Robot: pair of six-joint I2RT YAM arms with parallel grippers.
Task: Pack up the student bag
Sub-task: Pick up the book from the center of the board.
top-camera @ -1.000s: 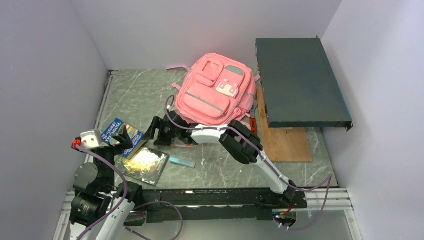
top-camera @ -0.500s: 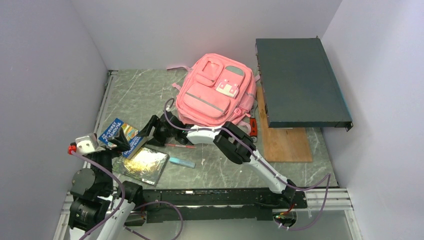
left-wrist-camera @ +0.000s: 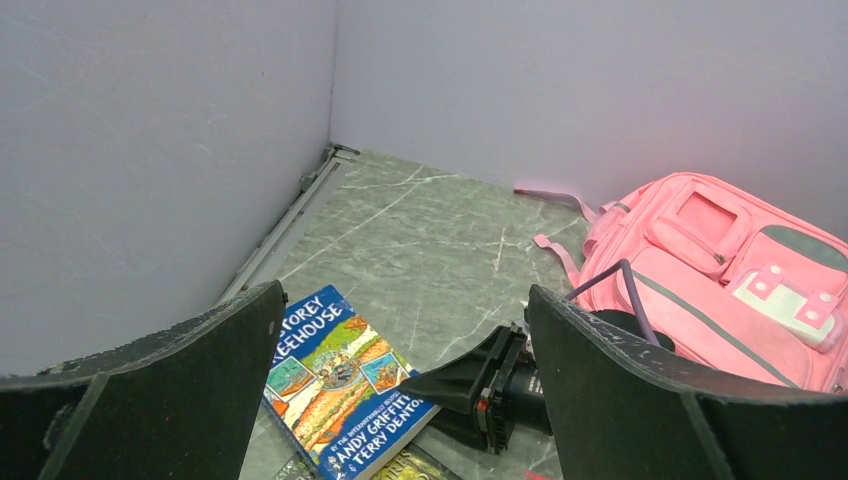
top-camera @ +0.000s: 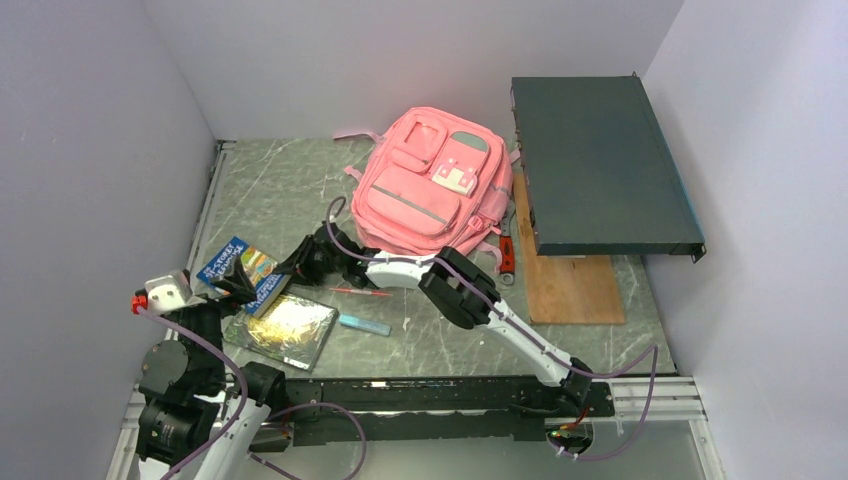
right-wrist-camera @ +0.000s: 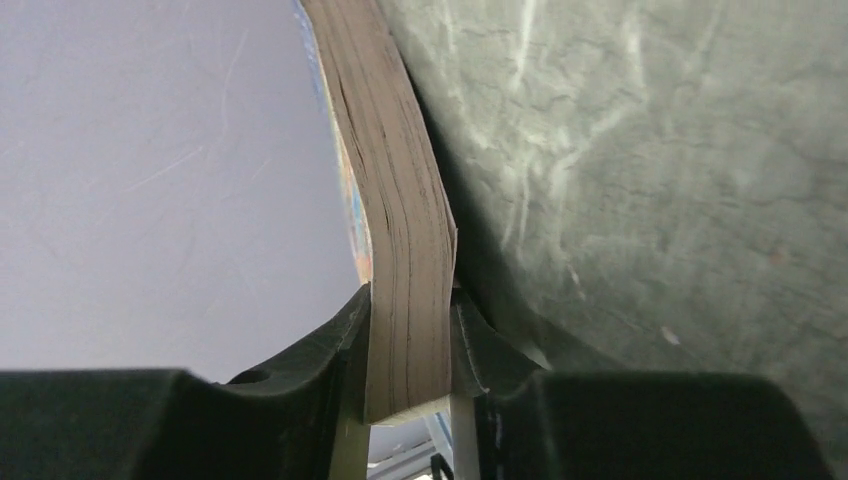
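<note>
1. Top view: the pink bag (top-camera: 432, 190) lies flat at the back of the table (top-camera: 270, 190), front pockets up, well apart from the left arm but right beside the right one. Its right side is just beside a dark flat case (top-camera: 600, 170) that rests partly on a wooden board (top-camera: 565, 285). The right arm reaches across to the left, and the right fingers (top-camera: 300, 263) meet the edge of a blue book (top-camera: 240, 270) at the near left. The left fingers (top-camera: 235, 286) are over the same book. A shiny gold book (top-camera: 285, 328) lies just in front, with a red pen (top-camera: 360, 292) and a teal bar (top-camera: 363, 324) near it.

2. Left wrist view: the left fingers are spread wide and hold nothing. Between them are the blue book's cover and the right fingers pinching its right corner. The bag is beyond, at the right.

3. Right wrist view: the right fingers are closed on the book's page edge, one pad on each cover. The pages bow slightly above the grip. The table is on the right and a pale wall (right-wrist-camera: 150, 150) on the left.
</note>
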